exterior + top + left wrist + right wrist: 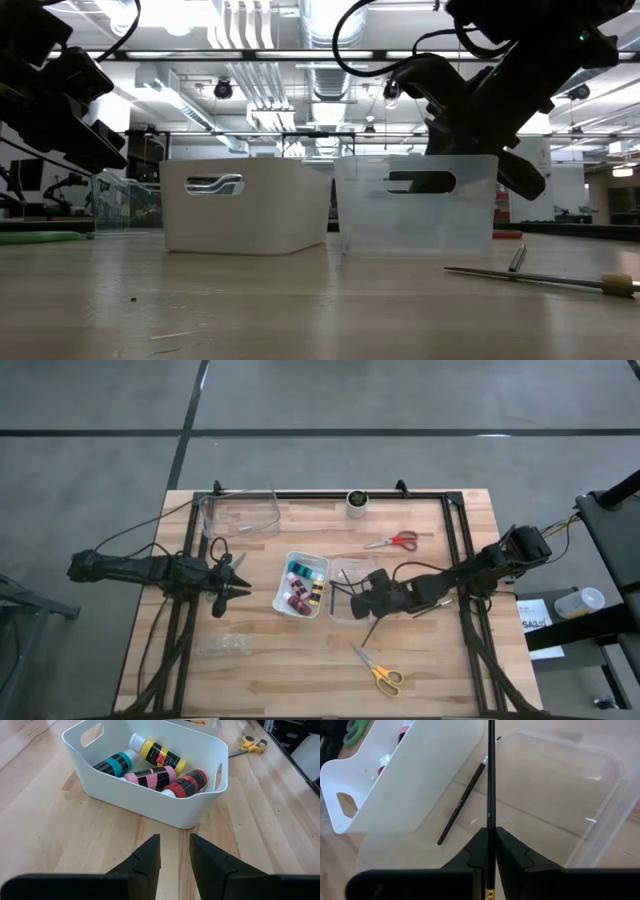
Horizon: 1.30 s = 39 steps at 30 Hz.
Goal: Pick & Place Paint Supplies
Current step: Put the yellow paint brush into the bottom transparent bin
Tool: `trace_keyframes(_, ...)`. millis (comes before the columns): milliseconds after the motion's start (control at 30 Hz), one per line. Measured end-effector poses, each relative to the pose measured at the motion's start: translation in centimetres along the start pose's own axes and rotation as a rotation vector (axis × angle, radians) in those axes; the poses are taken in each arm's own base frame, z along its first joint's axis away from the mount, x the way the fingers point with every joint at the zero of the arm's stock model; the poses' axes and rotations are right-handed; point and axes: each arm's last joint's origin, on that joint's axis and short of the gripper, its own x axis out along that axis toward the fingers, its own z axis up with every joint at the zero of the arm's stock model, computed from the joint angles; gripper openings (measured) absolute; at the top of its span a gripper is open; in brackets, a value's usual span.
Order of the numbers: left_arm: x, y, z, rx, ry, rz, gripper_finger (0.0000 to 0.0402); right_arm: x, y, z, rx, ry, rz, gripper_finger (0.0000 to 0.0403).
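Note:
A white bin (300, 584) in the middle of the table holds several paint bottles (152, 767). Beside it on the right stands a clear bin (350, 590), and one thin dark brush (462, 802) lies flat on its floor. Over this clear bin my right gripper (490, 831) is shut on a second thin dark brush (490, 780). My left gripper (175, 845) waits open on the table's left, just short of the white bin. Red scissors (395, 542) lie flat at the far right, and yellow scissors (380, 674) lie near the front edge. My right gripper pinches the brush's thin shaft (490, 822) between its two fingertips. The fingers slant downward from the table's right, and the brush lies along them, not across. The brush is lifted clear and reaches forward over the clear bin, with a gold band (490, 893) showing behind the fingers.
A small white cup (357, 500) stands at the far edge. A large clear container (238, 512) sits at the far left. Something small and clear (222, 648) lies at the near left. A dark frame (452, 560) runs along the table's sides.

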Motion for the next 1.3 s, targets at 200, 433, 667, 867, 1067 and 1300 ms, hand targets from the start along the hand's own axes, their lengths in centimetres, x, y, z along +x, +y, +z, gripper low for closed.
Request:
trace_keyframes(200,0.0,0.0,0.0,0.000,0.000,0.000,0.0108,0.0,0.0,0.0,-0.018,-0.001,0.001,0.0093)
trace_keyframes(433,0.0,0.0,0.0,0.000,0.000,0.000,0.0108,-0.1,0.1,0.1,-0.073,-0.020,0.010,0.0141)
trace_keyframes(667,0.0,0.0,0.0,-0.001,0.000,0.000,0.0108,-1.7,0.8,1.1,-0.164,-0.042,0.073,0.0144)
trace_keyframes(867,0.0,0.0,0.0,0.000,0.000,0.000,0.0108,-5.0,0.8,2.1,-0.443,0.079,0.159,0.0144)
trace_keyframes(1067,0.0,0.0,0.0,0.000,0.000,0.000,0.0108,-8.7,-0.4,2.8,-0.666,0.152,0.182,0.0144)
trace_keyframes(1300,0.0,0.0,0.0,0.000,0.001,0.000,0.0108,-11.8,-3.1,3.0,-1.025,0.241,0.108,0.0144)
